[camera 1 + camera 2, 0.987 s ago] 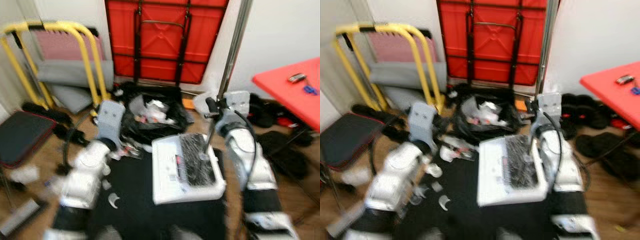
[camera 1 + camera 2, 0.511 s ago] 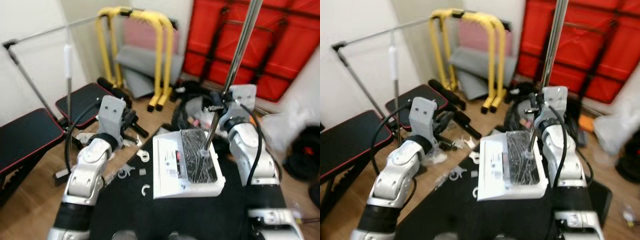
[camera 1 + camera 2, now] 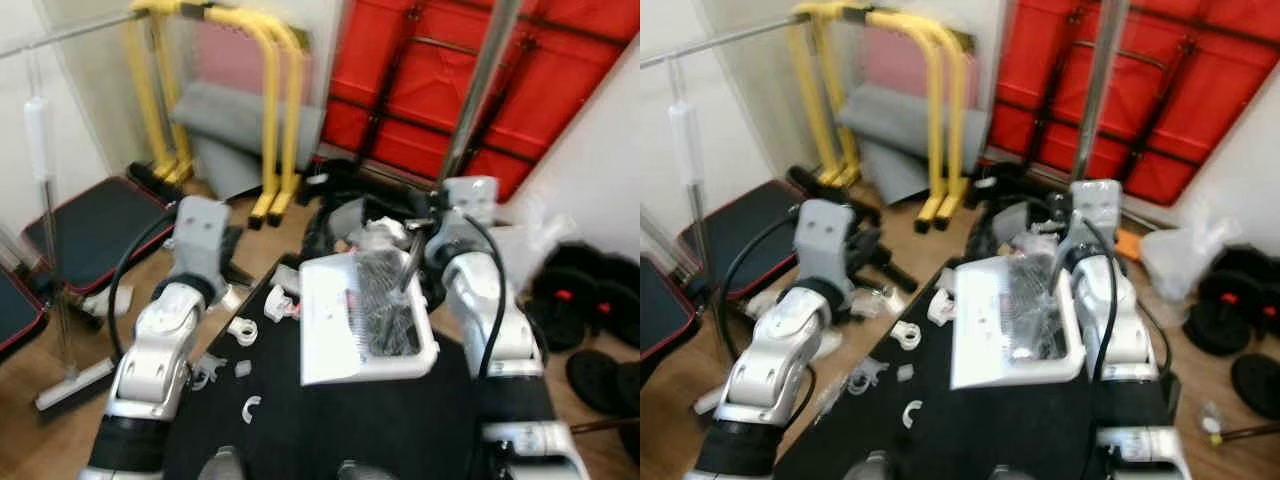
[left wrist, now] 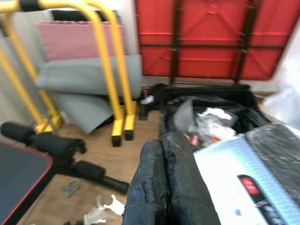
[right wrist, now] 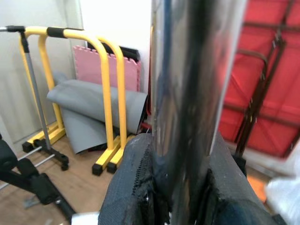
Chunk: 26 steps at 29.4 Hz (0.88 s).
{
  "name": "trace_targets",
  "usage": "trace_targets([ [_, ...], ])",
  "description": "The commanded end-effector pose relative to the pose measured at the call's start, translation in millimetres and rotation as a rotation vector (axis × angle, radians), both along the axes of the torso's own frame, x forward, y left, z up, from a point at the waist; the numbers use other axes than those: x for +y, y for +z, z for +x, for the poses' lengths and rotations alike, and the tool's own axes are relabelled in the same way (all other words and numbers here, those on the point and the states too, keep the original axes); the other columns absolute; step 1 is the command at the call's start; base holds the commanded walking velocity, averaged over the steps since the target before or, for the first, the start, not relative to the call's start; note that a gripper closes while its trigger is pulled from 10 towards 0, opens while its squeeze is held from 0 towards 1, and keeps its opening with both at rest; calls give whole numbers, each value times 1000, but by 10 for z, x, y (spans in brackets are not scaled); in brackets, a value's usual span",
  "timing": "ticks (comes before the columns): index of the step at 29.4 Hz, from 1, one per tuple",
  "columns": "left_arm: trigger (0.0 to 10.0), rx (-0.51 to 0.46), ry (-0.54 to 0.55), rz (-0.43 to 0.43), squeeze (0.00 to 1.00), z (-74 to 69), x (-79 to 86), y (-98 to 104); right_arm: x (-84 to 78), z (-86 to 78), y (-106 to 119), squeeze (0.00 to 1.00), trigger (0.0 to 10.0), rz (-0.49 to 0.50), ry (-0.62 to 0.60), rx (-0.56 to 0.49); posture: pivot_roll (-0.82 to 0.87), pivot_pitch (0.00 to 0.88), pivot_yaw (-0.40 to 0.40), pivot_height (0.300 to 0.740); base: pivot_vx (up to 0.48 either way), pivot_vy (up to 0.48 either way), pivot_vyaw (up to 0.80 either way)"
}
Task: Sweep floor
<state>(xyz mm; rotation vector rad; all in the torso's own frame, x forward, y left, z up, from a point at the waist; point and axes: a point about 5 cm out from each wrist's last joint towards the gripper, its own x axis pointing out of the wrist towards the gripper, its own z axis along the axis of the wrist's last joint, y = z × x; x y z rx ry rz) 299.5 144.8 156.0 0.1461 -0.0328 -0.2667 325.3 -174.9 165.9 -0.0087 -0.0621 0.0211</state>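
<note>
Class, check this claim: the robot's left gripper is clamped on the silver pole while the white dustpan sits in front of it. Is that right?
Not quite. The right gripper is the one clamped on the silver pole, as the right wrist view shows. The left gripper is shut on nothing. The white dustpan does sit in front of the robot.

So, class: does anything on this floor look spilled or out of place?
Yes. Small white scraps lie scattered over the black mat and the wood floor beside it. The right gripper is shut on a metal pole, over a white dustpan that has a dark, plastic-wrapped panel.
</note>
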Motion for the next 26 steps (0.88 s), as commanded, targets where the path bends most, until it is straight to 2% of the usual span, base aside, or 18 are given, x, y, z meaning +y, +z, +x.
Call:
trace_targets([
  [1, 10000, 13, -3, -3, 0, -25, -40, -37, -43, -5, 110, 0, 10000, -10, -18, -49, -131, 71, -129, 740, 0, 0, 0],
  [5, 10000, 13, 0, -2, 0, -27, -36, -40, -43, -5, 104, 0, 10000, -11, -18, -46, -131, 71, -129, 740, 0, 0, 0],
  [8, 10000, 19, 7, -4, 0, -88, -22, -57, -162, 53, 123, 0, 10000, -19, -91, -33, -132, 117, -137, 740, 0, 0, 0],
  [12, 10000, 25, -5, -17, 0, -135, -38, -63, -218, 94, 140, 0, 10000, -16, -124, -12, -130, 136, -144, 735, 0, 0, 0],
  [17, 10000, 12, -61, -69, 0, -235, -128, -10, -249, 157, 199, 0, 10000, 80, -134, -11, -126, 181, -152, 720, 0, 0, 0],
  [20, 10000, 13, -108, -106, 0, -315, -216, 37, -206, 212, 338, 0, 10000, 194, -127, -59, -114, 223, -153, 705, 0, 0, 0],
  [25, 10000, 31, -158, -136, 0, -365, -294, 37, -192, 257, 462, 0, 10000, 239, -130, -111, -109, 233, -153, 695, 0, 0, 0],
  [26, 10000, 38, -176, -140, 0, -401, -320, 30, -196, 271, 527, 0, 10000, 233, -148, -147, -108, 235, -152, 690, 0, 0, 0],
])
